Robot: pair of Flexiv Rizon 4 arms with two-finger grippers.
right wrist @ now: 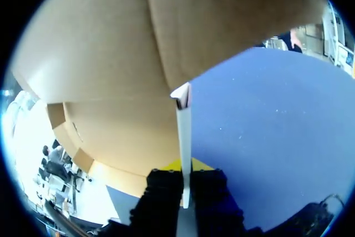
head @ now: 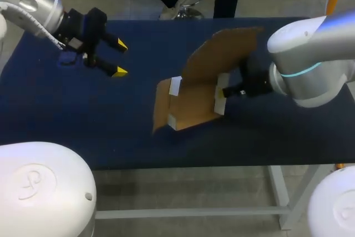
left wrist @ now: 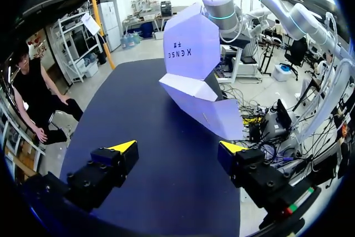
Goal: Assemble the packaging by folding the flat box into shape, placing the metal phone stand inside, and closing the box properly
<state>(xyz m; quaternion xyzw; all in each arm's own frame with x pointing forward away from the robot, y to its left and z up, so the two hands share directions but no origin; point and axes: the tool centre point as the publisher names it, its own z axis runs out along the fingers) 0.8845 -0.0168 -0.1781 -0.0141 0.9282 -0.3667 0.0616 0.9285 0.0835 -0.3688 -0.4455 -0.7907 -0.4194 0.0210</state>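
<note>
A partly folded cardboard box (head: 191, 104), brown inside and white outside, sits near the middle of the dark blue table (head: 83, 115), a little to the right. Its tray part lies open toward the top. A low brown wall stands up at the left end and a short white-faced side wall (head: 221, 90) at the right end. From the far edge of the tray a large brown lid flap (head: 222, 54) rises and leans away to the far right.

The right arm (head: 310, 59) comes in from the right, and the right gripper (head: 224, 92) is clamped on the box's right side wall. In the right wrist view the thin white-edged wall (right wrist: 183, 131) runs straight down between the two fingers of the right gripper (right wrist: 186, 167) (one finger pressed to each face). The brown inside of the box (right wrist: 111, 54) spreads on one side of the wall and the blue table (right wrist: 266, 126) on the other.

The left gripper (head: 120, 58) hangs over the far left of the table, well apart from the box. Its yellow-tipped fingers are spread wide and hold nothing. In the left wrist view the left gripper (left wrist: 178, 148) points across the table (left wrist: 166, 192) at the white outer faces of the box (left wrist: 191, 48), and the right arm (left wrist: 222, 4) shows behind the box.
</note>
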